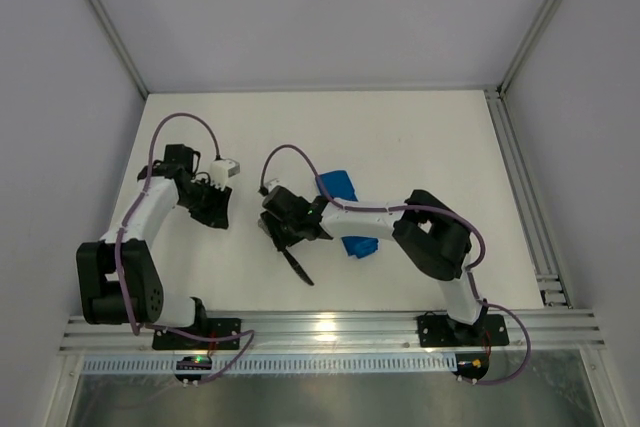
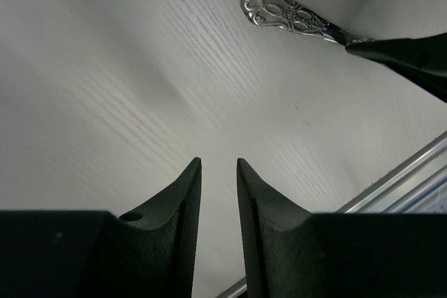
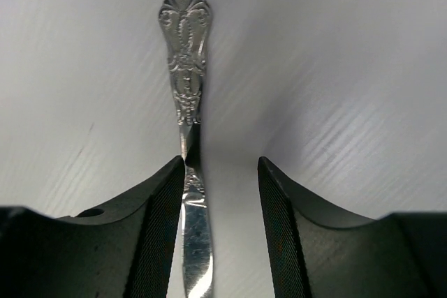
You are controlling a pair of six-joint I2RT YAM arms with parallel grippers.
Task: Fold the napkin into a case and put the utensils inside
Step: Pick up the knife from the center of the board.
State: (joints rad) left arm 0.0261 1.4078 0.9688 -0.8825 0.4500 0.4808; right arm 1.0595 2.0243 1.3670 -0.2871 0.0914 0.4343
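Right gripper (image 3: 221,165): nearest the lens in its own wrist view. Jaws parted and straddling the utensil, which lies against one finger with a clear gap to the other. Released, not clamped.
Left gripper (image 2: 218,162): jaws drawn near together with a narrow slit between them and nothing in it. Hovers over bare table.
Utensil (image 3: 186,68): slim silver piece lying flat on the table (image 1: 420,147), left of centre and towards the near edge. Judged to be the knife by its plain narrow blade, though this is not certain.
Second utensil: not made out in any view.
Napkin (image 1: 338,185): bright blue, mid-table, just right of the utensil and partly hidden under the right forearm. Two patches show; the state of the fold cannot be judged.
Handling, utensil: judged stiff, light, polished and slippery. It lies low on the table, leaving little to get under. Best hold judged to be across the embossed handle or the neck, where the relief gives purchase.
Handling, napkin: judged soft, limp and slightly slick. Take it by a corner or an edge, and expect the folds to slide.
Markings: no brand, label or writing readable. The handle bears scrollwork ornament only.
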